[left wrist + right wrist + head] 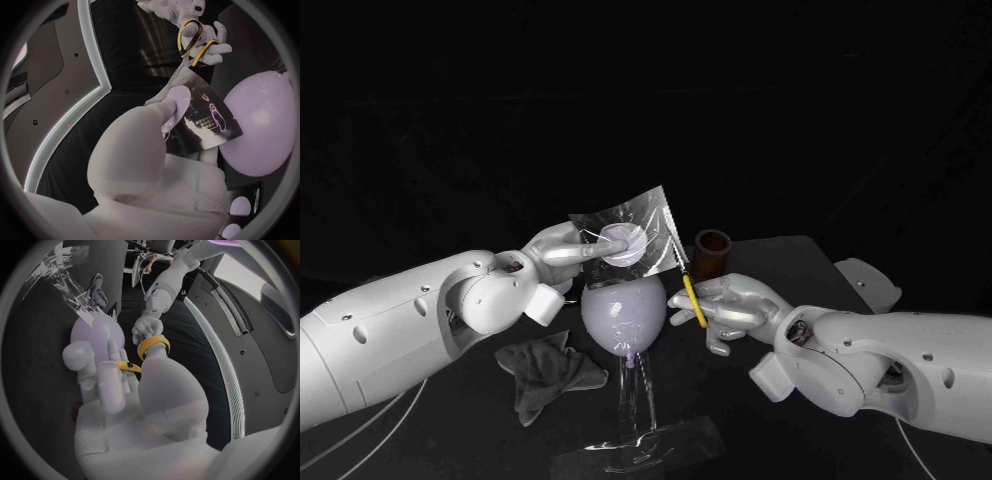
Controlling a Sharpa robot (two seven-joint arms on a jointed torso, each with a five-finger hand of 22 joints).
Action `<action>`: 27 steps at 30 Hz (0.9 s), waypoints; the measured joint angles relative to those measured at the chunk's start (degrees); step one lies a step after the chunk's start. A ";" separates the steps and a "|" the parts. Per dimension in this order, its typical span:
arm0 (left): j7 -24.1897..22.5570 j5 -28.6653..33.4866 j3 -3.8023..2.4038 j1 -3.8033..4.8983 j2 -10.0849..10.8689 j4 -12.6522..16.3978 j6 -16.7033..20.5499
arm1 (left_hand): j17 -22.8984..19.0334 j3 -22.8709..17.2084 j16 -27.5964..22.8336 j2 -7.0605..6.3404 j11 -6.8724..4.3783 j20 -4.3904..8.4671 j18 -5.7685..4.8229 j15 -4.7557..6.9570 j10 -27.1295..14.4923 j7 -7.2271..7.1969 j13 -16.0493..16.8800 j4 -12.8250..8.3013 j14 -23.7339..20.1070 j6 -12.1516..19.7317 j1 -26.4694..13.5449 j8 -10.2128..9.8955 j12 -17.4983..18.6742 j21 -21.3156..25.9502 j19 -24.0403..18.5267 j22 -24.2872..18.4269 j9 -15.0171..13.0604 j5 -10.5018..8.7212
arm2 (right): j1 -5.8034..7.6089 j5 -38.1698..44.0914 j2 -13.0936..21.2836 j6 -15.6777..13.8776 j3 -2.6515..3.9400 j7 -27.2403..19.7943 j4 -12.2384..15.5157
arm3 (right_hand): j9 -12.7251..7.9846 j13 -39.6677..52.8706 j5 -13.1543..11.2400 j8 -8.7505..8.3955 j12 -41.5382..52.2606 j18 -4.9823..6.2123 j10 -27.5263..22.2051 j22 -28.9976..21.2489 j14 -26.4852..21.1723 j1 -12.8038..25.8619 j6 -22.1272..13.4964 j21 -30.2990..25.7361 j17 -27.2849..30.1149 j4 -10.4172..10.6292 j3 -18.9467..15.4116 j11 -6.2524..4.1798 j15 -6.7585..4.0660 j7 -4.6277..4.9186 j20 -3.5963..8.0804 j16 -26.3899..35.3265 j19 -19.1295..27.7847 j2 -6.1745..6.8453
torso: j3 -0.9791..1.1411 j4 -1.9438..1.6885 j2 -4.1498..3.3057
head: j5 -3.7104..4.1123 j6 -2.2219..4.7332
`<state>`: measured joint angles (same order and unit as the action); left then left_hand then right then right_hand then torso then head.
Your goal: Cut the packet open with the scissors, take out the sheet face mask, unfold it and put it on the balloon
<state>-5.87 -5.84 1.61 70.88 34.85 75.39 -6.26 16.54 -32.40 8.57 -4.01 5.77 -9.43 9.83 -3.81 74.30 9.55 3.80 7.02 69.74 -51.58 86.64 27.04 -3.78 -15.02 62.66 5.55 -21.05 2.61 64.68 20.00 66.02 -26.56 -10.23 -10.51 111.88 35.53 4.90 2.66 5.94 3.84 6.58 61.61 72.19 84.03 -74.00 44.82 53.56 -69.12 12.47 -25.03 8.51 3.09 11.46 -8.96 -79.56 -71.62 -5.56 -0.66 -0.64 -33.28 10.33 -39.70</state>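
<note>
My left hand (574, 250) pinches a shiny foil packet (629, 228) and holds it upright just above the pale purple balloon (625, 315). My right hand (730, 308) grips the yellow-handled scissors (692, 296), blades pointing up along the packet's right edge. In the left wrist view the fingers (170, 107) press the packet (203, 125) beside the balloon (262, 130), and the scissors (190, 47) touch its far corner. The right wrist view has the right hand (119, 385) on the yellow handle (153, 346), with the balloon (94, 332) and packet (62, 267) beyond.
The balloon stands on a clear stemmed holder (639, 425) near the table's front. A crumpled grey cloth (553, 370) lies to its left. A brown cylinder (714, 250) stands just behind the scissors, on a dark mat (783, 260).
</note>
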 measured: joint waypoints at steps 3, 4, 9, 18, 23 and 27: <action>0.01 -0.41 -0.01 0.01 0.14 -0.17 -0.41 | 0.07 0.00 0.00 0.00 0.01 -0.21 -0.01 0.00 -0.01 0.00 0.03 0.00 0.00 0.00 0.00 -0.01 0.00 0.00 0.21 0.00 0.00 -0.11 | 0.28 0.08 0.00 0.51 0.00 0.13 -0.20 | -0.01 -0.09 0.00 0.00 0.00 -0.01 -0.32 -0.08 0.00 0.13 0.00 -0.32 0.12 0.00 0.00 0.09 0.00 0.00 0.13 0.00 0.13 0.13 | 0.00 0.00 -0.01 | -0.04 0.00; 0.02 -0.53 -0.01 0.01 0.19 -0.23 -0.54 | 0.08 0.15 0.00 0.00 0.06 -0.21 -0.02 0.00 -0.06 0.00 0.05 -0.15 -0.01 -0.01 0.00 -0.01 0.00 0.00 0.21 0.00 0.00 -0.11 | 0.33 0.11 0.01 0.69 0.00 0.19 -0.20 | -0.01 -0.14 0.00 0.00 0.00 -0.01 -0.32 -0.11 0.00 0.13 0.00 -0.32 0.13 0.00 0.00 0.09 0.00 0.00 0.13 0.00 0.13 0.13 | 0.00 0.01 -0.01 | -0.04 0.00; 0.07 -1.21 -0.02 0.01 0.32 -0.48 -1.17 | 0.08 0.15 0.00 -0.01 0.07 -0.21 -0.03 0.00 0.35 0.01 0.06 -0.15 -0.01 -0.01 -0.01 0.22 0.01 0.00 0.21 0.00 0.00 -0.19 | 0.51 0.30 0.01 1.52 0.00 0.46 -0.11 | -0.02 -0.15 0.00 0.00 0.00 -0.02 -0.32 -0.16 0.00 0.13 0.00 -0.41 0.19 0.00 0.00 0.09 0.00 0.00 0.09 0.00 0.16 0.13 | -0.01 0.02 -0.01 | -0.02 0.10; 0.23 -2.21 -0.04 0.00 0.33 -0.69 -2.09 | 0.07 0.16 0.00 0.00 0.07 -0.21 -0.07 0.17 0.34 0.02 0.05 -0.15 0.17 -0.02 -0.03 0.22 0.01 0.00 0.21 0.00 0.00 -0.03 | 1.41 0.56 -0.06 2.23 -0.03 0.94 -0.48 | 0.72 0.71 0.00 2.87 3.36 -0.13 5.61 1.54 -0.03 0.41 4.90 3.64 -1.96 -0.01 0.01 -1.78 -0.98 -0.82 0.84 -1.18 -1.63 -0.20 | -0.07 -0.03 0.02 | -0.06 0.01; 0.35 -2.54 -0.03 0.00 0.36 -0.89 -2.24 | 0.07 0.16 0.00 0.23 0.07 -0.21 -0.08 0.20 0.34 0.02 0.05 -0.15 0.21 -0.02 -0.26 0.22 0.01 0.00 0.21 0.00 0.00 -0.03 | 1.59 0.65 0.03 2.31 -0.01 1.11 -0.72 | 1.47 2.23 0.00 4.97 5.71 -0.47 10.95 2.74 0.10 -0.46 8.24 6.83 -3.66 -0.47 -0.01 -3.92 -2.59 -2.87 2.59 -2.00 -3.38 -1.07 | -0.07 -0.04 0.02 | -0.21 0.03; 0.42 -2.68 -0.02 0.00 0.39 -0.99 -2.28 | 0.12 0.16 0.00 0.23 0.07 -0.21 -0.10 0.19 0.34 0.03 0.04 -0.16 0.21 -0.02 -0.27 0.22 0.01 0.00 0.21 0.00 0.00 -0.03 | 1.65 0.71 0.13 2.33 -0.01 1.21 -0.76 | 1.55 2.46 0.00 5.13 5.79 -0.48 11.38 2.76 0.11 -0.57 8.49 7.12 -4.05 -0.47 -0.01 -4.22 -2.59 -3.13 2.71 -2.00 -3.50 -1.18 | -0.08 -0.03 0.02 | -0.22 0.10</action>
<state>-5.45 -8.52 1.59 70.88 35.24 74.40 -8.54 16.66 -32.24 8.57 -3.78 5.84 -9.63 9.73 -3.62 74.64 9.58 3.84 6.86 69.95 -51.60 86.37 27.26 -3.76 -15.02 62.86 5.55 -21.05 2.59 66.33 20.70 66.15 -24.23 -10.24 -9.31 111.12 37.08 7.37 2.66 11.07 9.63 6.10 72.99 74.95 84.13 -74.57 53.31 60.68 -73.17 12.00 -25.03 4.29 0.49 8.33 -6.25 -81.56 -75.12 -6.74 -0.74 -0.68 -33.27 10.11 -39.60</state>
